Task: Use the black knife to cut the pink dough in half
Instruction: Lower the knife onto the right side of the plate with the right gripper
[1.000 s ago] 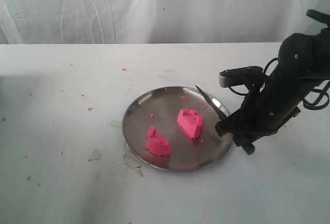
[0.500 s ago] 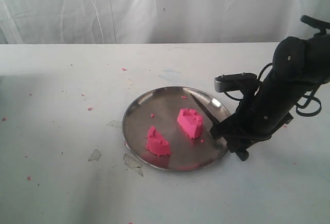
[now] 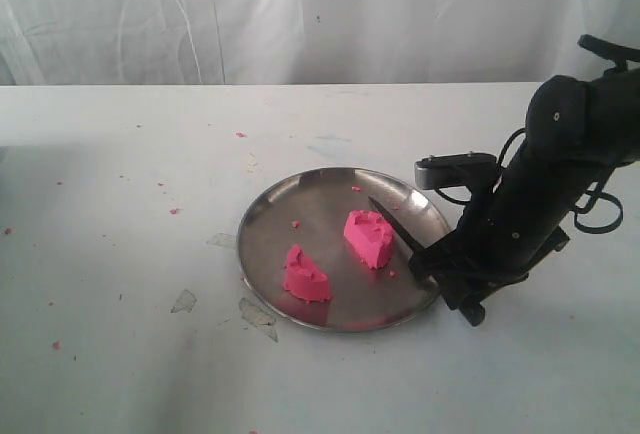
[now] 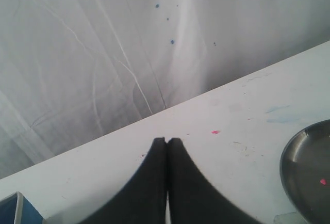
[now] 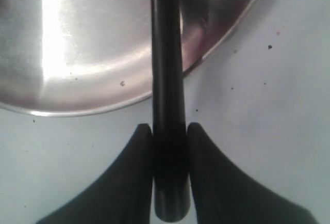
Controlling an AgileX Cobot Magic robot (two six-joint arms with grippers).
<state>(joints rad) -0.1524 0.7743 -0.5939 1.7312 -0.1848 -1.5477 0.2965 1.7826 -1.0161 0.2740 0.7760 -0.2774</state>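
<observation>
2 halves of the pink dough (image 3: 370, 237) lie apart on the steel plate (image 3: 272, 216), so the cut looks done; the right claw (image 5: 169, 131) grips the black knife (image 3: 393, 222) over its rim, and the left claw (image 4: 166, 142) has its tips together.

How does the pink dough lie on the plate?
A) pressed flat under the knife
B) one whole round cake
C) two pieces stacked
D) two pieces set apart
D: the pink dough shows as two lumps with bare plate between them.
</observation>
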